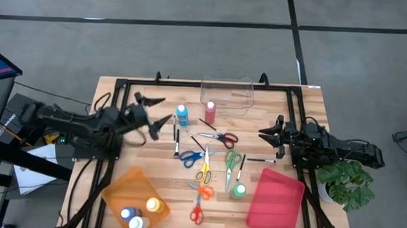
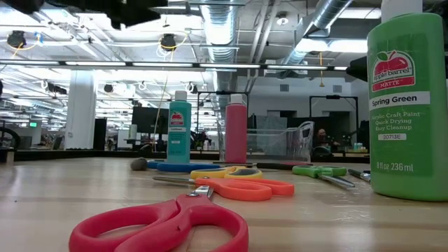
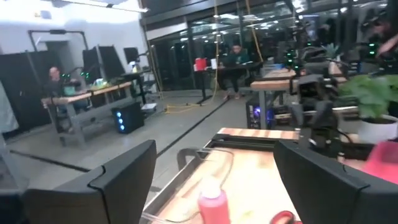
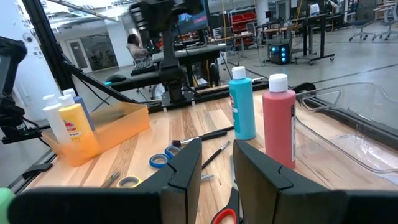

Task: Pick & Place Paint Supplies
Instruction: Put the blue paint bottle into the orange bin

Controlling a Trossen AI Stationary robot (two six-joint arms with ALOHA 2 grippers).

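Orange tray (image 1: 128, 186): sits at the near-left corner of the table (image 1: 272, 127); it holds three bottles, a yellow one (image 1: 155, 205), a blue-labelled one (image 1: 127, 214) and a white one (image 1: 138, 224), packed close together at its near end.
Clear bin (image 1: 227, 94): stands at the far edge of the table, centre; nothing shows inside it.
Red tray (image 1: 277, 199): lies at the near-right corner, tilted; its surface is bare.
Teal bottle (image 1: 182, 114): upright, just left of the clear bin's near corner.
Red bottle (image 1: 210, 112): upright, just beside the clear bin's front wall, a little apart from the teal bottle.
Green bottle (image 1: 239, 190): upright, just left of the red tray.
Scissors: six pairs lie loose mid-table: red-handled (image 1: 224, 137), blue-handled (image 1: 190, 157), yellow-handled (image 1: 203, 173), green-handled (image 1: 231, 160), orange-handled (image 1: 204, 191), plus a second red pair (image 1: 196, 214) nearest the front edge.
Brushes (image 1: 176, 142): thin dark ones scattered among the scissors, some near the handles.
Left gripper (image 1: 155, 113): raised over the table's left side, near the teal bottle; fingers spread wide, nothing between them.
Right gripper (image 1: 266, 136): raised over the table's right side, pointing toward the scissors; fingers narrowly parted, holding nothing.
Potted plant (image 1: 348, 182): off the table's right edge.
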